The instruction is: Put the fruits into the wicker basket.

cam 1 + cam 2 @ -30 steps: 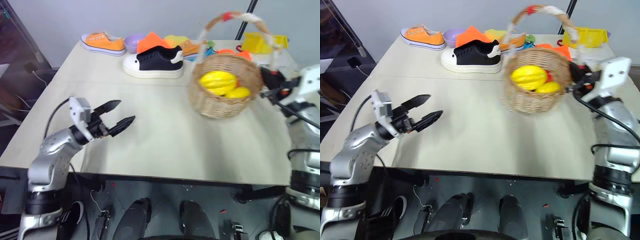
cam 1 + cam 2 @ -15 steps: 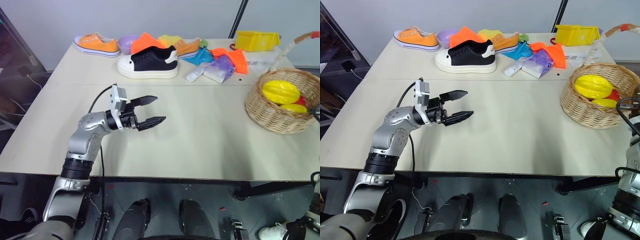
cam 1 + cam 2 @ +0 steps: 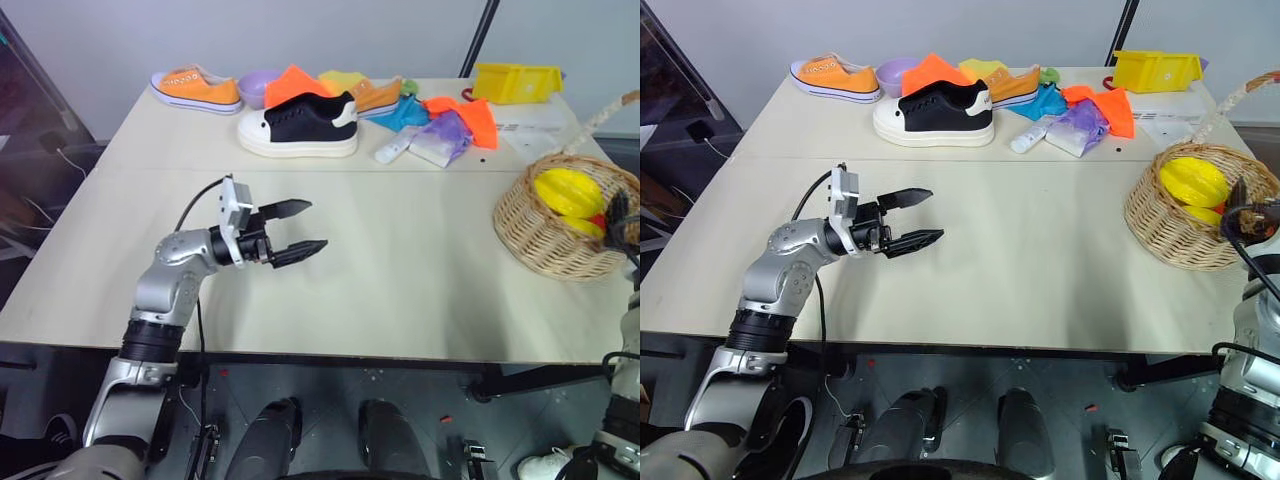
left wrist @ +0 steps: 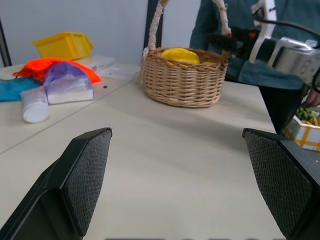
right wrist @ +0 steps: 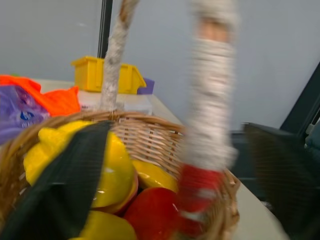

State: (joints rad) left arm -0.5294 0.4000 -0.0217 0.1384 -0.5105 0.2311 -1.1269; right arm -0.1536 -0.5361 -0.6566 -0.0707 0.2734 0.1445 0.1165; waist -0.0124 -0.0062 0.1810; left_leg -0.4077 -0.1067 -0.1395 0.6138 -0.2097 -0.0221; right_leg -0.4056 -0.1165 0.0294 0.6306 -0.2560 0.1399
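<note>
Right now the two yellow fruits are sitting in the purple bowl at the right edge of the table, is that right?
Not quite. The yellow fruits are in the wicker basket at the right edge of the table; the right eye view shows it. The purple bowl stands at the far side, by the shoes.

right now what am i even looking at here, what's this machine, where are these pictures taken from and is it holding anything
This is a two-armed humanoid robot standing at a table. The two wide pictures come from a pair of cameras in its head, looking down over its arms. The other two come from small cameras on its wrists, looking out between the fingers.

Its left hand hangs open over bare tabletop, holding nothing. Its right hand is at the wicker basket on the table's right edge; its fingers stand apart around the basket's handle without gripping it.

The basket holds the yellow fruits and something red. At the far edge lie a black shoe, an orange shoe, a purple bowl, colourful cloths and a yellow bin.
</note>
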